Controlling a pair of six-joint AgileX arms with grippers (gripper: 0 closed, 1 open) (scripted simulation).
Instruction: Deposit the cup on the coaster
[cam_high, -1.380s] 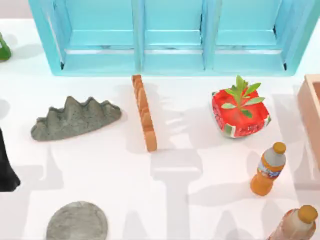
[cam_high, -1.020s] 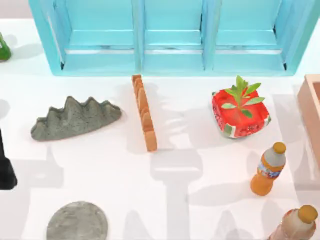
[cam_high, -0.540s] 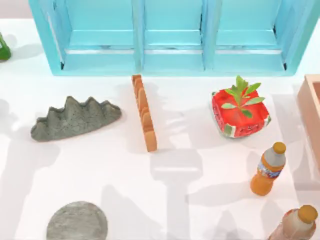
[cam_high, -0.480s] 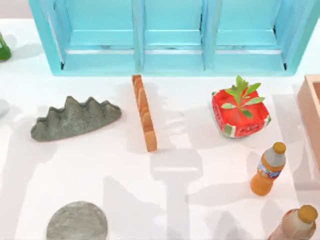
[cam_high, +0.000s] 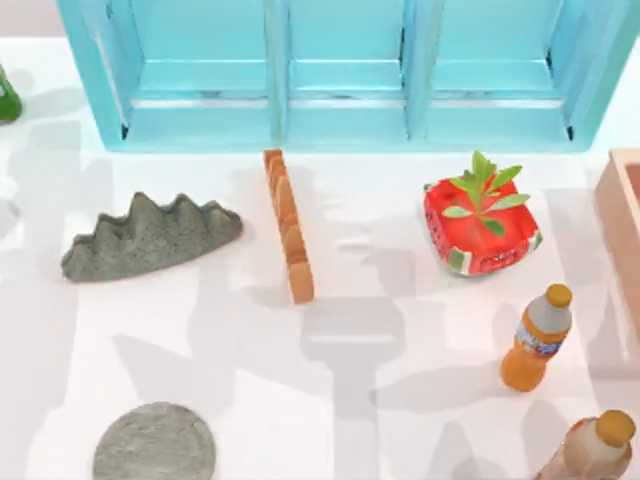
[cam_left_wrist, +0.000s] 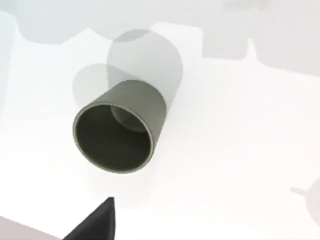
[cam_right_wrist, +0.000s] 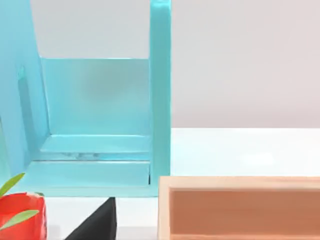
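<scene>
Grey-green cup (cam_left_wrist: 120, 127) stands upright just beyond the left pincer (cam_left_wrist: 95, 222), whose grip state is unreadable.

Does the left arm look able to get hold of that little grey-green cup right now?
Probably yes. In the left wrist view the cup stands upright and alone on bare white table, nothing beside it, with a left gripper fingertip close by.

This is a made-up tabletop scene, drawn by a computer — not a real room. A plain white table (cam_high: 400, 420) holds a mix of things that don't go together: a big blue shelf (cam_high: 345, 75) along the far edge, a watermelon pot (cam_high: 480, 228) with a green plant, orange drink bottles (cam_high: 537, 338) near the right edge, a wooden box (cam_high: 622, 220) — and a jagged grey rock shape (cam_high: 148, 238).
</scene>
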